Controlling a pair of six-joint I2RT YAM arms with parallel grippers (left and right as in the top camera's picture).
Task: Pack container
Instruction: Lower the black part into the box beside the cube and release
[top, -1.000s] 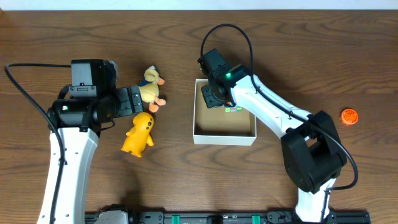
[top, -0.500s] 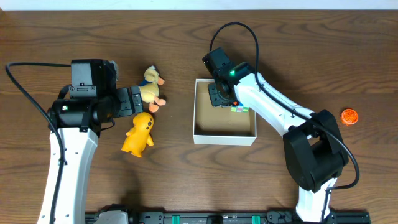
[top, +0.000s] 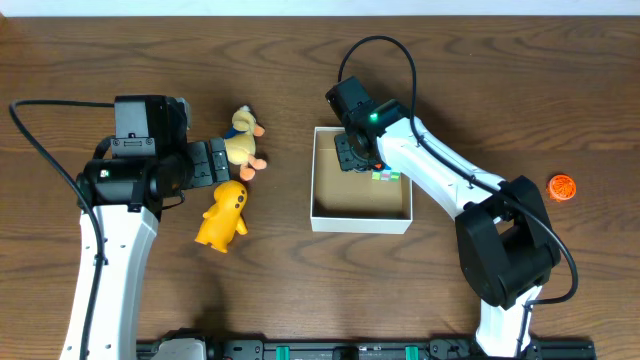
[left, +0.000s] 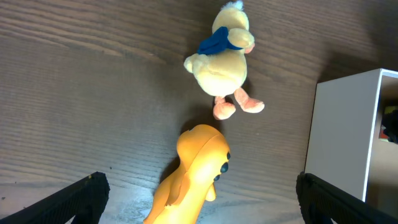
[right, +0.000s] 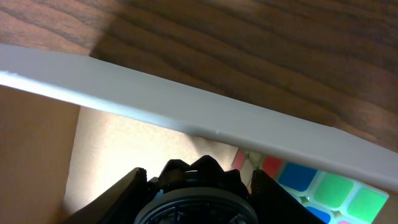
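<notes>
White, thin-walled and lined with tan cardboard, the square container (top: 360, 222) sits on the wooden tabletop (top: 300, 60), just toward 3 o'clock of centre. The right hand (top: 350, 156) dips into its 11 o'clock corner, arm arched over the rim; I cannot tell how far it is open. A glossy colour-tiled cube (top: 384, 176) lies inside. The left hand (top: 218, 162) points toward 3 o'clock, fingers (left: 81, 196) spread wide and empty, facing a fuzzy plush duck (top: 243, 140) and a smooth yellow toy figure.

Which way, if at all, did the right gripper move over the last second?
Yes. Overhead, the right gripper shifted slightly along the container's back wall toward the colourful cube, away from the back-left corner.
</notes>
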